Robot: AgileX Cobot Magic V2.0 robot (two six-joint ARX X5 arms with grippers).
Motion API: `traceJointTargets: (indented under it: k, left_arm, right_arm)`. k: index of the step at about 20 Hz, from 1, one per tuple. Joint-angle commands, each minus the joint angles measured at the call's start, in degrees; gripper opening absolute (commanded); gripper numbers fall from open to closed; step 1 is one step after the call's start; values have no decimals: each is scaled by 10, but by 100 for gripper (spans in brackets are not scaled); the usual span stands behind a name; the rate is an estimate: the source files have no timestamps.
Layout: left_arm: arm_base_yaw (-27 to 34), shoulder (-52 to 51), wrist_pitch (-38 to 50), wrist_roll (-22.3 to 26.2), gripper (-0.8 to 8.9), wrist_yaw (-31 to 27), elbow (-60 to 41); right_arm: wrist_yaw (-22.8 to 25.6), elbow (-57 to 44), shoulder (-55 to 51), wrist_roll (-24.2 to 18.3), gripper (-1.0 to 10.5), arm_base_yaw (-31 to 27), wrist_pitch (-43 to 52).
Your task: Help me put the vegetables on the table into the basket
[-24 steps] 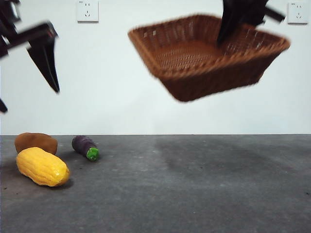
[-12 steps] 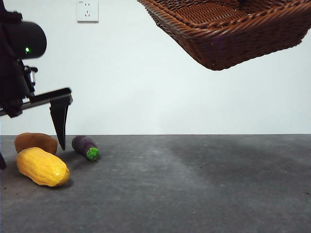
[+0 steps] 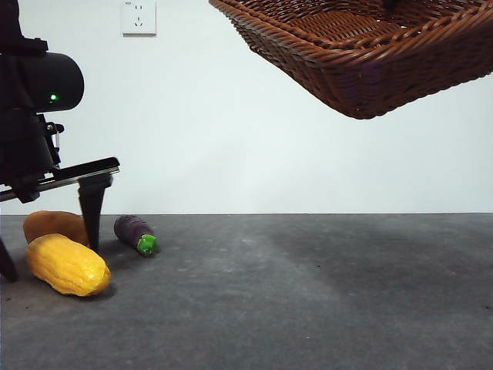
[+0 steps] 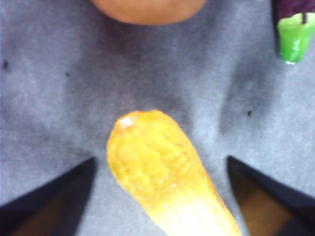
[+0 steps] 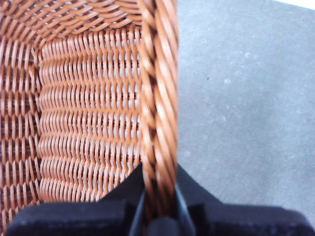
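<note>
Your left end effector [image 4: 160, 196] low over table [image 3: 308, 293], jaws spread wide either side of corn [image 4: 162, 177], not touching, potato [image 3: 52, 226] and eggplant [image 3: 135, 233] just beside, your right end effector [image 5: 158, 206] clamped on rim of basket [image 3: 362, 54], held high and tilted.

the front view was evenly and brightly lit, sharp throughout; a broad soft shadow lay on the bench [image 3: 308, 293] under the raised basket [image 3: 362, 54]. the left wrist view was blurred and overexposed, the corn [image 4: 162, 177] glaring near-white at its near end. the right wrist view was soft along the braided rim.
</note>
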Motion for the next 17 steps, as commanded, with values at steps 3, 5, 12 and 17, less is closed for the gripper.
traceJointTargets:
  k: [3, 5, 12, 17]
  left_arm:
    - [-6, 7, 13, -5, 17, 9, -3]
    - [-10, 7, 30, -4, -10, 13, -3]
    - [-11, -70, 42, 149, -8, 34, -3]
    - [-16, -237, 40, 211, -8, 94, -3]
  right_arm:
    - [-28, -2, -4, -2, -15, 0, 8]
    - [-28, -2, -4, -2, -15, 0, 8]
    - [-20, -3, 10, 6, -15, 0, -6]
    - [-17, -18, 68, 51, -15, 0, 8]
